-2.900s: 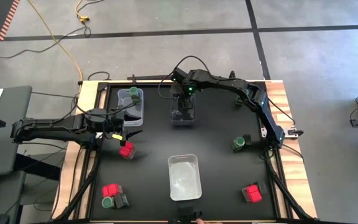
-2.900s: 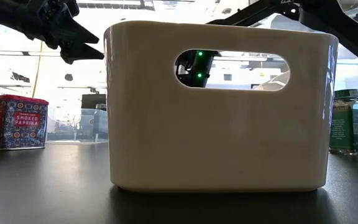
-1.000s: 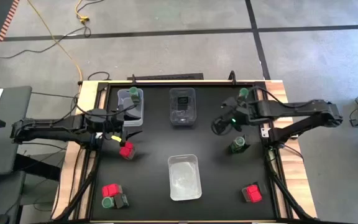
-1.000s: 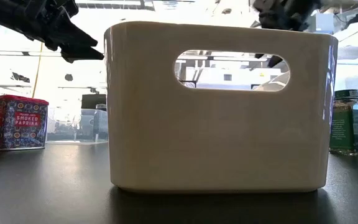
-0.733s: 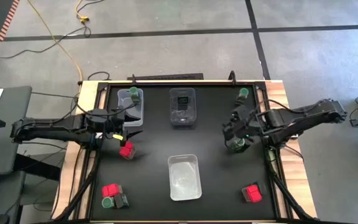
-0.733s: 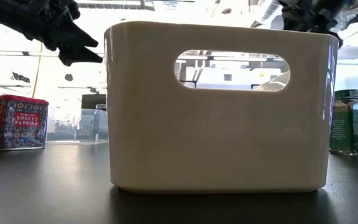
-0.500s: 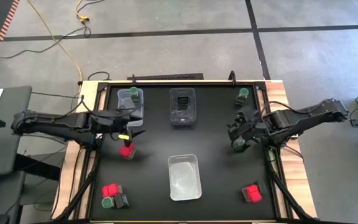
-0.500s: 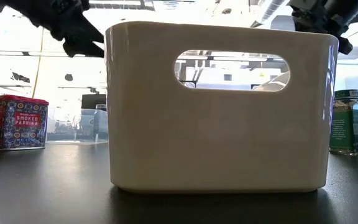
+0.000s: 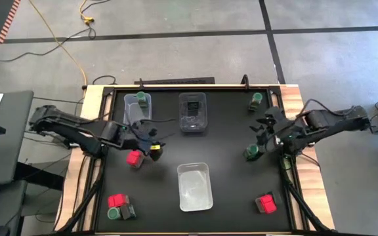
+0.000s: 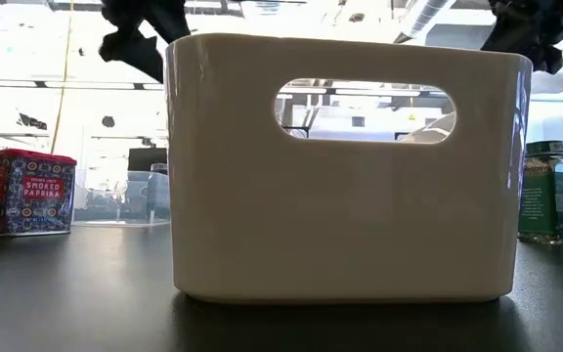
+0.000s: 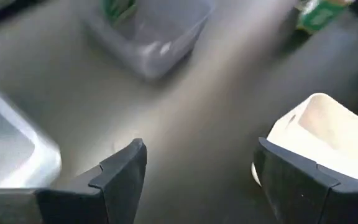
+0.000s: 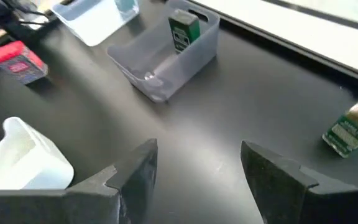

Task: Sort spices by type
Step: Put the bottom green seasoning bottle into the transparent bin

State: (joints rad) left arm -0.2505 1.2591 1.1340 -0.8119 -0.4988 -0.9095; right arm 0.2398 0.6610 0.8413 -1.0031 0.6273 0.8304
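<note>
High view shows the right pincer (image 9: 266, 128) released and empty, a green-lidded jar (image 9: 251, 153) just beside it on the table (image 9: 228, 157). It should drop squarely over the lid before clenching. The left pincer (image 9: 151, 139), also released, hovers near a red packet (image 9: 134, 158).

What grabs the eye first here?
The white bin at the near middle of the black table fills the low view. Both arms hang open-jawed and empty: left gripper beside a red packet, right gripper near a green-lidded jar. A dark box stands in the far-middle clear bin.
</note>
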